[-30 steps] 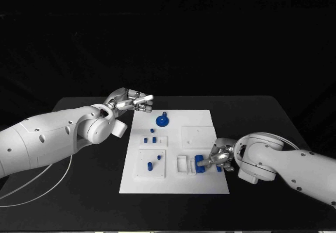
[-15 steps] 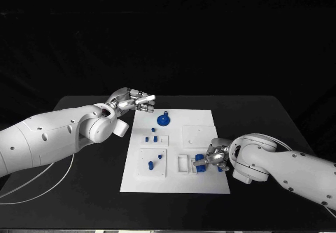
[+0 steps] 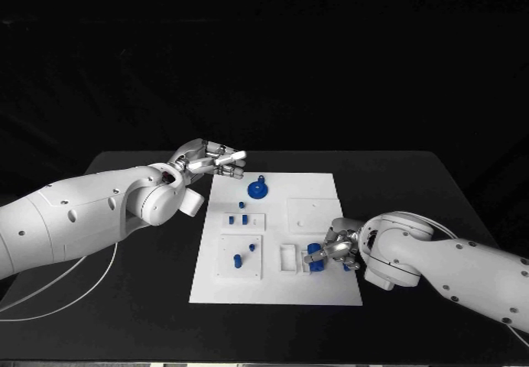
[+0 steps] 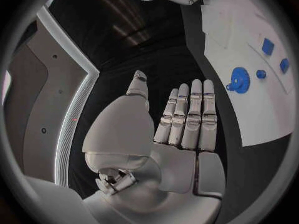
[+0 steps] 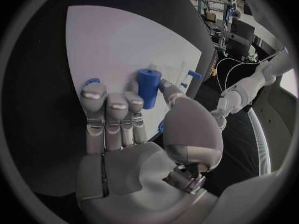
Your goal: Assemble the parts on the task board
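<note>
Blue cylinder (image 5: 149,87) upright in right robot hand (image 5: 134,117)

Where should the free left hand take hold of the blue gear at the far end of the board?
By the small knob at the blue gear's far edge, or across its toothed rim, coming from above. It appears to lie flat on the task board, so a side approach offers little to grip. The left hand is open beside the board's far left corner, so its fingers look close.

Dim room, black backdrop beyond the surface's (image 3: 132,321) far edge; the white task board (image 3: 276,287) glows brightest. Wrist views bend straight edges and darken at their rims.
</note>
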You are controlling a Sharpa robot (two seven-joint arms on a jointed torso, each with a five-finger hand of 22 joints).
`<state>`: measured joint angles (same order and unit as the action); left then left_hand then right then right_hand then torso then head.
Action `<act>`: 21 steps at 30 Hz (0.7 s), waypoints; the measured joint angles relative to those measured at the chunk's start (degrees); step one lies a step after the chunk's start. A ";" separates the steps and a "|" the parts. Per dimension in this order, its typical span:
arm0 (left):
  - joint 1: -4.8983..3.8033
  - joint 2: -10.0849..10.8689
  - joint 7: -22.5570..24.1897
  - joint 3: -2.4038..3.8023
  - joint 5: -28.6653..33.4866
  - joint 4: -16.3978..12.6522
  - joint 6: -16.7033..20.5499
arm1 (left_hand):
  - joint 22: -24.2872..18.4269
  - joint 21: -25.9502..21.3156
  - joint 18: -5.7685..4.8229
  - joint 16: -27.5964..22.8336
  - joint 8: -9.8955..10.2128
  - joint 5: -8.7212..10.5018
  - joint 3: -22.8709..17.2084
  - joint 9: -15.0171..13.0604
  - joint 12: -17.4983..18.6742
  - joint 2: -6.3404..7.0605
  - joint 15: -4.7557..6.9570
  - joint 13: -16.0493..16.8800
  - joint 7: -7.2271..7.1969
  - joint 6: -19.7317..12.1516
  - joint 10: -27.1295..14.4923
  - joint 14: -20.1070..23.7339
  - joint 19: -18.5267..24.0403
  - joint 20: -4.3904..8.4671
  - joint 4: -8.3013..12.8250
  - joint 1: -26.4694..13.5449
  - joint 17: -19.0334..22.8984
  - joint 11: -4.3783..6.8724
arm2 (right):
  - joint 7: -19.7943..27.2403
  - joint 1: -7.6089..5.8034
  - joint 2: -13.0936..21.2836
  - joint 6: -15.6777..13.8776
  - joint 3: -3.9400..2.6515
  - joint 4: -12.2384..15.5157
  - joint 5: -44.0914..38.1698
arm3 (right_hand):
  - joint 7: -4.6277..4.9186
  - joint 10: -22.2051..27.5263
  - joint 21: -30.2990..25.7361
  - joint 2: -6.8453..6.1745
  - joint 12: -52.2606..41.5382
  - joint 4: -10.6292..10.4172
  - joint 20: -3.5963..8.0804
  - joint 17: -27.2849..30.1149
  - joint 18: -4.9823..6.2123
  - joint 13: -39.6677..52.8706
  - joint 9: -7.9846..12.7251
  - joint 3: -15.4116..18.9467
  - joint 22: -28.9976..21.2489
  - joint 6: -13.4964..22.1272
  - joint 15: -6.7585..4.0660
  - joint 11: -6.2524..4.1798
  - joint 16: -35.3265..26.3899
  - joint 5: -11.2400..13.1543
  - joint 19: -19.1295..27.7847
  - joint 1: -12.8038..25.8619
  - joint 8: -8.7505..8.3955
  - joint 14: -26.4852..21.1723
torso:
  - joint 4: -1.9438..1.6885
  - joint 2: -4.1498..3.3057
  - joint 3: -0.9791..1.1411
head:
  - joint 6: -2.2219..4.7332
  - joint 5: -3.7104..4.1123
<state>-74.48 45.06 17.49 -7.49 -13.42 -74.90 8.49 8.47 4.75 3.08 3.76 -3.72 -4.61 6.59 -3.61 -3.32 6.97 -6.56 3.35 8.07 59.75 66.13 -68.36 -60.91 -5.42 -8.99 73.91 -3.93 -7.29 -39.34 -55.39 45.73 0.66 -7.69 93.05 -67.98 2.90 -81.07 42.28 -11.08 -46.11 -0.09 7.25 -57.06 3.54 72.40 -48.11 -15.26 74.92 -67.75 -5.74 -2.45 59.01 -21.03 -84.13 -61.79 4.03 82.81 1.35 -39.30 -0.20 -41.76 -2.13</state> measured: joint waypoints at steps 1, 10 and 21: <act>0.00 -0.01 -0.04 -0.01 -0.01 0.02 -0.01 | 0.00 0.00 0.00 0.00 0.00 0.00 0.00 0.00 0.00 0.00 0.00 0.00 0.00 0.00 0.00 0.00 0.00 0.00 0.00 0.00 0.00 0.00 | 0.06 0.02 0.05 -0.28 0.04 0.01 0.12 | 0.02 0.00 0.00 0.02 0.00 0.27 0.00 0.00 -0.01 0.00 -0.01 0.27 0.00 -0.02 0.01 0.00 0.00 -1.17 0.00 0.02 0.00 0.01 | 0.01 0.00 0.00 | 0.03 0.01; 0.00 -0.02 -0.44 -0.05 -0.09 0.34 -0.10 | -0.28 0.23 0.00 0.00 0.00 -0.22 -0.11 0.00 0.00 0.00 0.00 0.00 0.00 0.00 0.00 0.00 0.00 0.00 0.59 0.00 0.00 0.00 | 0.45 0.27 1.53 -3.59 0.43 1.48 2.21 | 0.57 0.54 0.00 2.05 0.00 1.40 0.00 -0.46 -0.03 -0.16 0.21 1.40 0.00 -0.47 0.02 -0.08 0.00 -2.68 0.00 2.05 -0.87 0.01 | 0.03 -0.03 0.07 | 0.21 -0.09; 0.00 -0.02 -0.91 -0.07 -0.24 0.72 -0.17 | -0.41 0.23 0.00 0.00 0.00 -0.22 -0.22 0.00 0.00 0.00 0.00 0.00 0.00 0.00 0.00 0.00 0.00 0.00 1.03 0.00 0.00 0.00 | -0.02 -0.81 4.18 -7.60 -0.34 4.41 8.33 | 0.01 0.91 0.00 2.87 0.21 13.77 0.00 -0.70 -0.02 -0.64 40.39 -8.97 -0.01 -2.06 0.03 -0.30 0.00 -1.37 0.00 0.74 -1.23 0.02 | 0.03 -0.04 0.08 | 0.35 -0.17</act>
<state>-74.48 45.04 16.58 -7.56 -13.66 -74.17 8.32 8.06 4.98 3.08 3.76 -3.72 -4.83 6.36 -3.61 -3.32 6.97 -6.56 3.36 8.07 59.75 66.13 -68.36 -60.91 -5.42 -7.97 73.92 -3.93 -7.29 -39.36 -56.20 49.91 -6.94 -8.03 97.46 -59.65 2.92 -80.16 42.28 -8.20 -45.90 13.68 7.25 -57.76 3.51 71.76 -7.71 -24.23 74.91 -69.81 -5.71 -2.75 59.01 -22.40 -84.12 -61.04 2.80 82.83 1.38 -39.34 -0.12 -41.42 -2.30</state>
